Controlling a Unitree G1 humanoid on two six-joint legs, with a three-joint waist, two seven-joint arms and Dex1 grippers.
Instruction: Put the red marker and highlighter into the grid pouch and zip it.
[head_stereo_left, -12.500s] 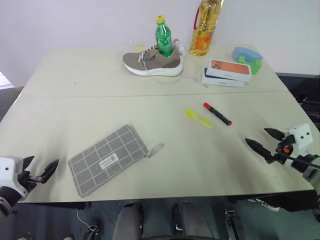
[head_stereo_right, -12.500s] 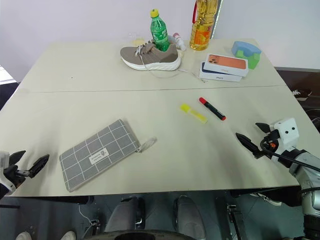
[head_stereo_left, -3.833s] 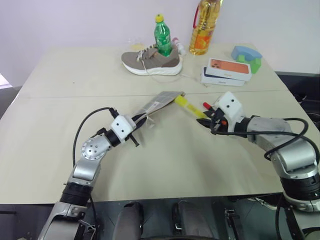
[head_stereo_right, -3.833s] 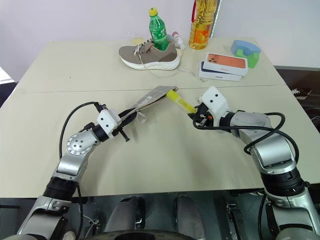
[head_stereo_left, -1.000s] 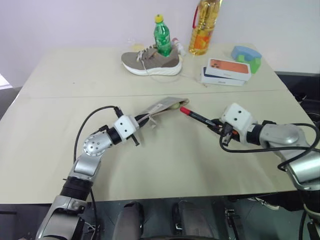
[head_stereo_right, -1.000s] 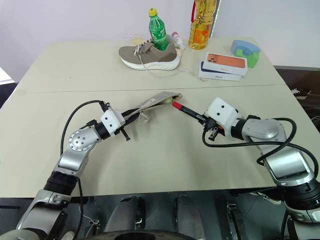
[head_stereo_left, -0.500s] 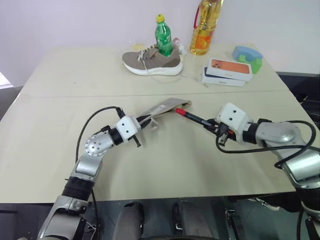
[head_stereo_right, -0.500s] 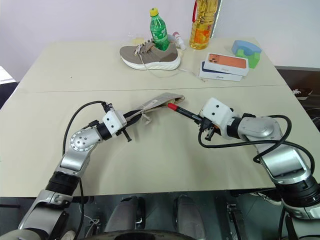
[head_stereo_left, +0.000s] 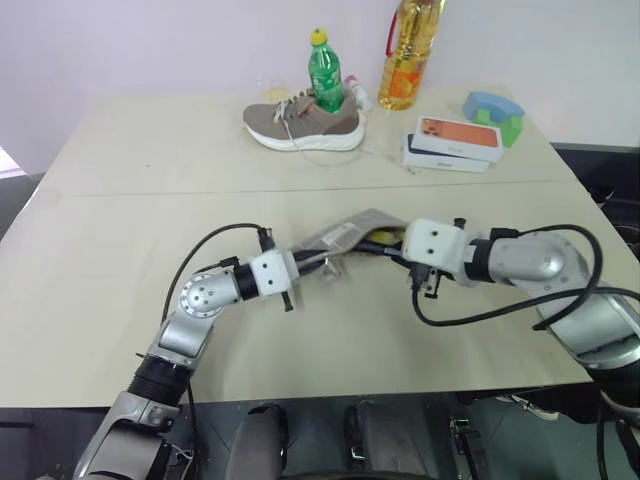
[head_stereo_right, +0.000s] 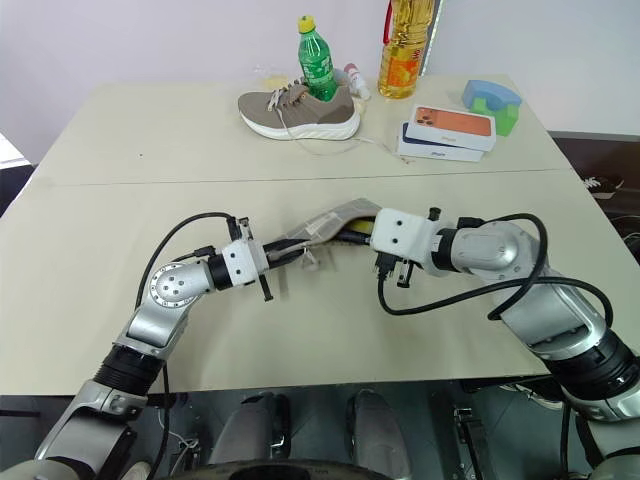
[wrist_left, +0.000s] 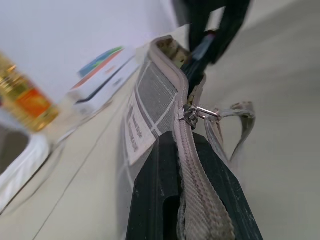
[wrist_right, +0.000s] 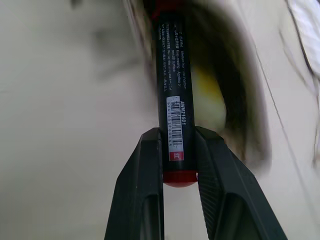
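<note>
Grey grid pouch (head_stereo_left: 345, 233) is clamped mid-surface (head_stereo_left: 120, 230) by the left gripper (wrist_left: 192, 200); at its three o'clock, the right gripper (wrist_right: 172, 165) pinches the red marker (wrist_right: 169, 90) into its mouth, beside the highlighter (wrist_right: 209, 95).

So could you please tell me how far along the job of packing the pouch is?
Done: the highlighter already lies inside the open grid pouch. In hand: the left tool pinches the pouch's zipper edge, while the right tool is clamped on the red marker, whose front end is at the pouch's mouth. Left: push the marker fully in, release it and zip the pouch.
</note>
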